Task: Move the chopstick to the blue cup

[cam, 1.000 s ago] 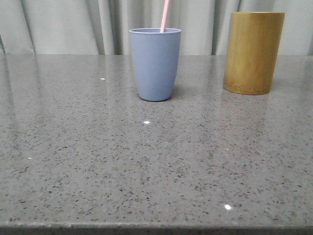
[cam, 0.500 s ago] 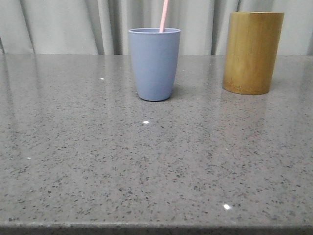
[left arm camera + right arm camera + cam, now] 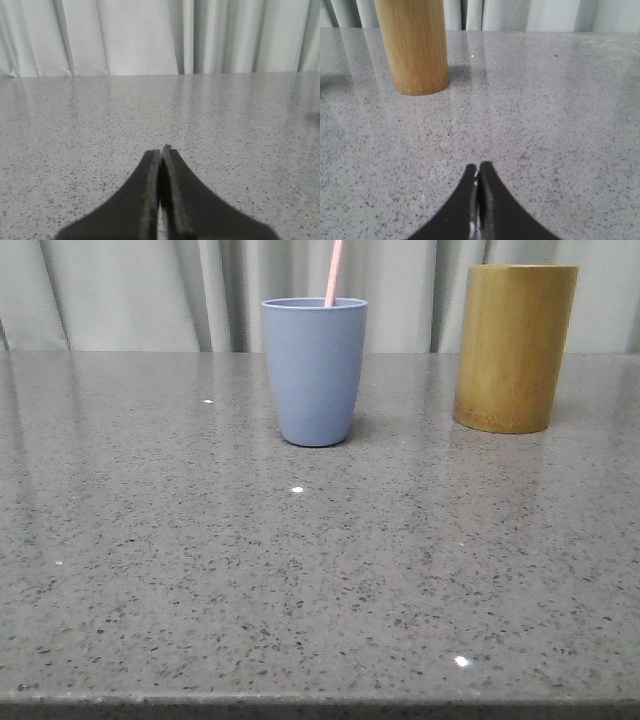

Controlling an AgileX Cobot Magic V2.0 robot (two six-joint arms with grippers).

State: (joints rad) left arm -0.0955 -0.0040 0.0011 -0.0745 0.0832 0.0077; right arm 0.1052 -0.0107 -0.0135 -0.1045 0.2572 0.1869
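The blue cup stands upright at the back middle of the grey stone table. A pale pink chopstick stands in it, leaning slightly right and running out of the top of the front view. Neither gripper shows in the front view. My left gripper is shut and empty, low over bare table, with no cup in its view. My right gripper is shut and empty, low over the table, well short of the bamboo holder.
The tan bamboo holder stands at the back right, to the right of the blue cup. Pale curtains hang behind the table's far edge. The table's front edge runs along the bottom of the front view.
The cup and holder shift very slightly left in the front view. The chopstick stays in the cup.
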